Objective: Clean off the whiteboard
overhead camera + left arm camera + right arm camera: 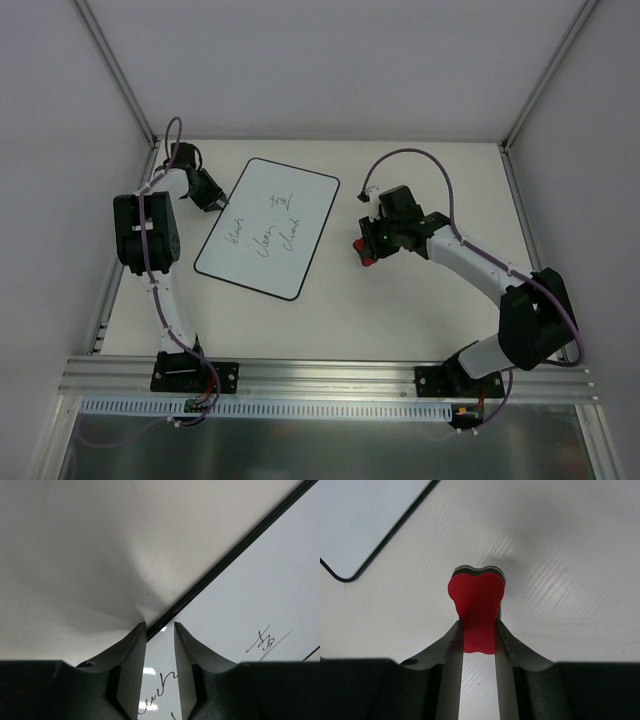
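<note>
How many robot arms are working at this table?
2. The left arm reaches the left edge of the whiteboard; the right arm, right of it, grips a red eraser.

Board (pixel 268 228): white, black-rimmed, rounded corners; lay flat, skewed, on tabletop (pixel 400 310), left of centre.
Writing (pixel 266 244): three dark handwritten lines on it.
Eraser (pixel 476 607): red, bone-shaped; pinched in right end effector (pixel 479 623), right of Board.

White whiteboard (pixel 268 227) — black-rimmed, red eraser (pixel 476 600)
</note>
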Action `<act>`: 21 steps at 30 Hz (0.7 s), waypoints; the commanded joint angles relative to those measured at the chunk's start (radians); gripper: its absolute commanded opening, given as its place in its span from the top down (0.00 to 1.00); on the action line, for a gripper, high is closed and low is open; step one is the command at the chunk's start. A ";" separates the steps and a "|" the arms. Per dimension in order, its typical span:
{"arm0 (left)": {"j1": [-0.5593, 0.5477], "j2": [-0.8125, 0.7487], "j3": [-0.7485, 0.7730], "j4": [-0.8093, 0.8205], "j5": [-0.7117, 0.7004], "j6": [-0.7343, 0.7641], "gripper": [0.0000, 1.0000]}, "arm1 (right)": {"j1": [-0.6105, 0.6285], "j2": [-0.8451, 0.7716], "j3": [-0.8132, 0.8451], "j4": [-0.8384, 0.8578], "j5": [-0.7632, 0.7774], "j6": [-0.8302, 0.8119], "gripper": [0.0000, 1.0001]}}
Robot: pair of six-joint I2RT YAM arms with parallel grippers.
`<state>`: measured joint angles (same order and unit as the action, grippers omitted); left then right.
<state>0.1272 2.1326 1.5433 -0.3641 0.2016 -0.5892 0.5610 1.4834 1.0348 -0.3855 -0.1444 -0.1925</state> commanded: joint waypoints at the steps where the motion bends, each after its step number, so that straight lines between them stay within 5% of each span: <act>1: -0.095 -0.016 -0.061 -0.110 0.027 -0.020 0.71 | 0.004 -0.069 -0.008 0.022 0.028 0.016 0.76; 21: -0.537 -0.023 -0.046 -0.108 0.018 0.009 0.71 | 0.010 -0.026 -0.019 0.008 0.193 0.015 0.83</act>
<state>-0.3893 2.0914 1.4860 -0.4068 0.2283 -0.5907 0.5636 1.4261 0.9829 -0.3790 -0.0353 -0.1761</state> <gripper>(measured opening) 0.286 0.302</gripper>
